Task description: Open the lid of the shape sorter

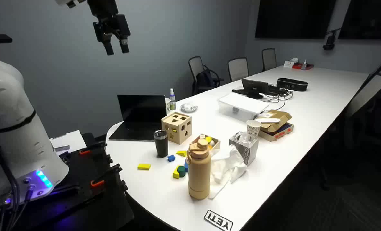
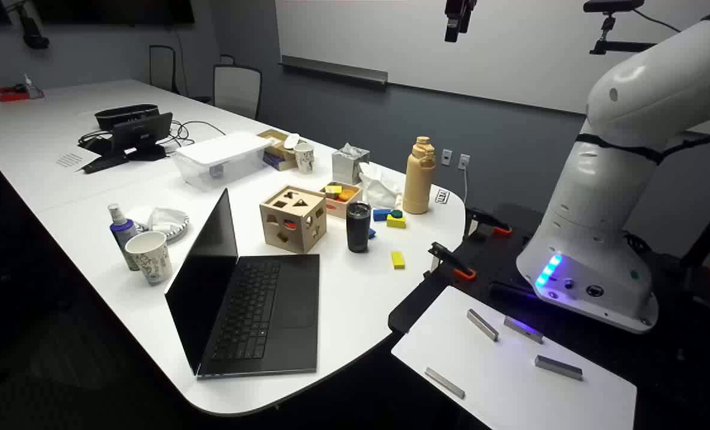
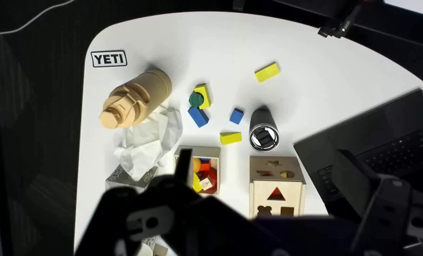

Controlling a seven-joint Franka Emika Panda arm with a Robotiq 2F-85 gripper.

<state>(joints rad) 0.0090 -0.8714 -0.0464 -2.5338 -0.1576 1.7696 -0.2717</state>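
The light-wood shape sorter (image 1: 179, 134) stands upright on the white table in both exterior views (image 2: 295, 237), beside the black laptop. Its lid (image 1: 179, 119), a flat square panel with cut-out holes, lies level on top of the cube (image 2: 289, 202). In the wrist view the sorter (image 3: 261, 165) is seen from above; part of the lid (image 3: 275, 205) is hidden by the gripper body. My gripper (image 1: 117, 51) is high above the table, apart from everything. Its fingers are wide apart and empty, and in the wrist view (image 3: 267, 156) they show either side of the sorter.
A black tumbler (image 2: 358, 227) stands close to the sorter. A small wooden box of blocks (image 3: 215, 153), a tan bottle (image 1: 199, 173), a tissue box (image 1: 248, 150) and several loose blocks are nearby. The laptop (image 2: 271, 316) stands open beside the sorter.
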